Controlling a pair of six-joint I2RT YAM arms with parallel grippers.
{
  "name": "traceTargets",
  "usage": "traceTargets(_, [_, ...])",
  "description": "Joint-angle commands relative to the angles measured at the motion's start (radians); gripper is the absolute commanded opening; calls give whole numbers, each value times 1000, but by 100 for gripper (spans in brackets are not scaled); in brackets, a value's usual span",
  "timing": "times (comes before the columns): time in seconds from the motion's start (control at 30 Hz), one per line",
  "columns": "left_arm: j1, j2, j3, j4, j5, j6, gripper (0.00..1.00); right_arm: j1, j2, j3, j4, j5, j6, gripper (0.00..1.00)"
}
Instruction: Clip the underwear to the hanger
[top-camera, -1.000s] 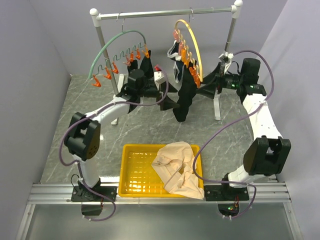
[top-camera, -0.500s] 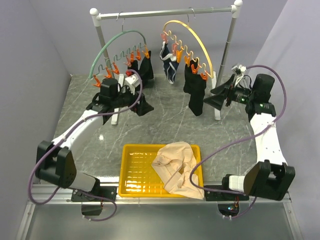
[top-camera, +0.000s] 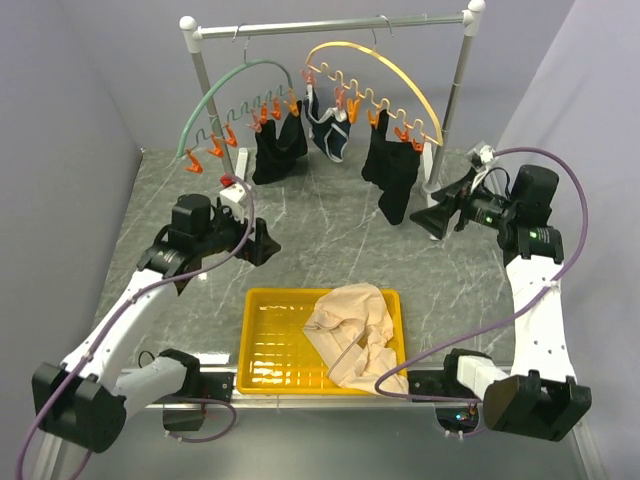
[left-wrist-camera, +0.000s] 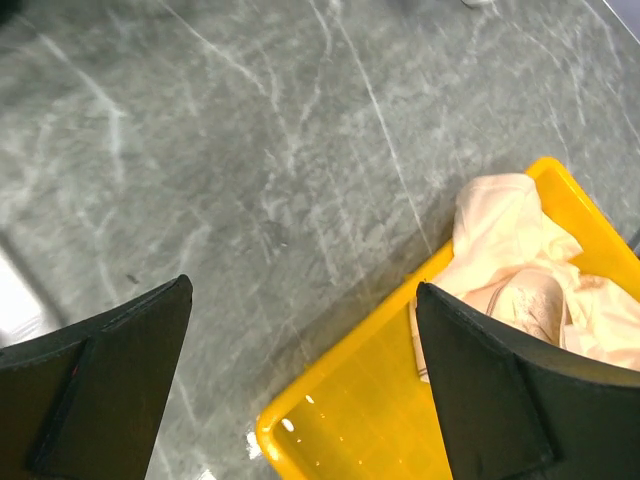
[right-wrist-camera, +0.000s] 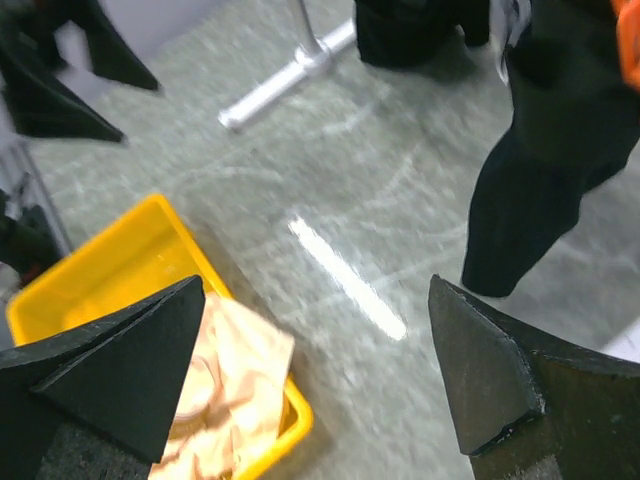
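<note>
The black underwear hangs from orange clips on the pale yellow hanger, which hangs on the rail at the right. My left gripper is open and empty, well above the table behind the tray's back left corner. My right gripper is open and empty, just right of the underwear and apart from it. The left wrist view shows my open left gripper above the tray corner. The right wrist view shows my open right gripper, with the underwear at upper right.
A green hanger at the rail's left holds another black garment. A navy white-trimmed garment hangs on the yellow hanger's left end. A yellow tray near the front holds a beige garment. The rack's posts stand at the back.
Both arms have drawn back from the rail, left arm down-left, right arm to the right. The yellow hanger has turned broadside, and the black underwear now hangs free from its clips.
</note>
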Motion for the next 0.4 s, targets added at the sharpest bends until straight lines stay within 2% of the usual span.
traceTargets(0.0, [2, -58, -4, -34, -103, -25, 99, -4, -32, 11, -203, 115, -151, 100])
traceTargets(0.1, [5, -90, -4, -70, -192, -31, 99, -5, -40, -33, -215, 212, -171, 100])
traceTargets(0.37, [63, -135, -11, -140, -262, 0, 99, -5, -127, -148, -159, 290, -150, 100])
